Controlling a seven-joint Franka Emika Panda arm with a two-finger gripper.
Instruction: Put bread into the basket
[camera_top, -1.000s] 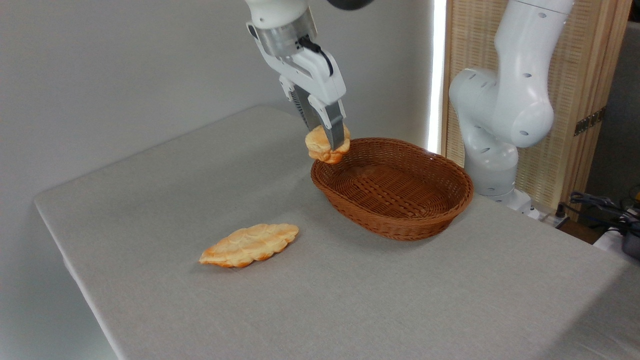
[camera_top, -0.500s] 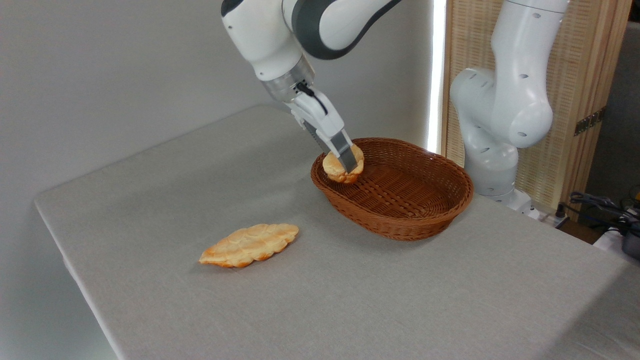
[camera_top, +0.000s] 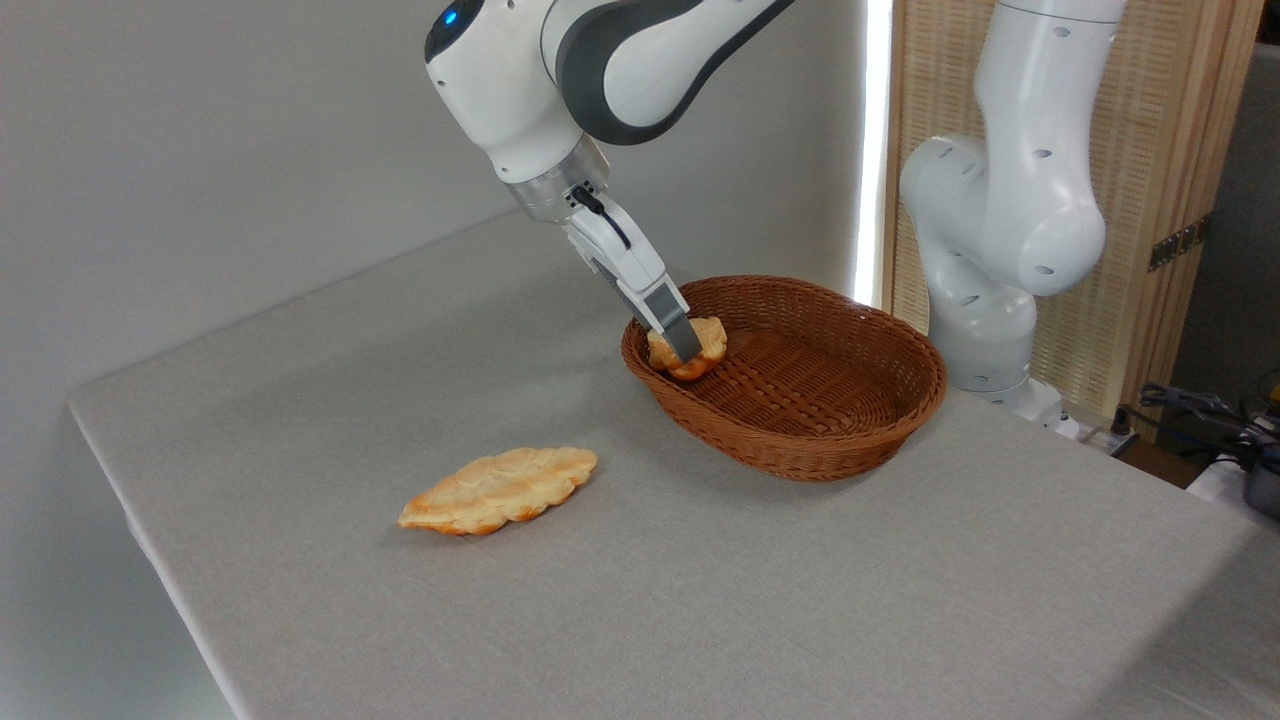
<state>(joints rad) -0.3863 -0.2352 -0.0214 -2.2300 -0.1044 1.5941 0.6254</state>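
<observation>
- Where a second ago the arm stood steep above the rim, the white and grey robot arm now leans low from upper left, its wrist tilted down into the basket.
- The grey cloth-covered table has not changed, nor has the white arm base beside the slatted wooden screen at right.
- The oval brown woven wicker basket sits in the same spot toward the table's back, just right of centre, resting flat.
- The long, flat, leaf-shaped ridged bread lies where it lay before, well apart from the basket, toward the near left.
- The two-finger gripper has come down from above the basket's left rim to inside it, and its fingers are opening to release the bun.
- The small round bun with a pale golden top and orange-brown edges is now within the basket at its left end, low against the inner wall; whether it touches the weave cannot be told.
- No brand, label or writing is readable anywhere.
</observation>
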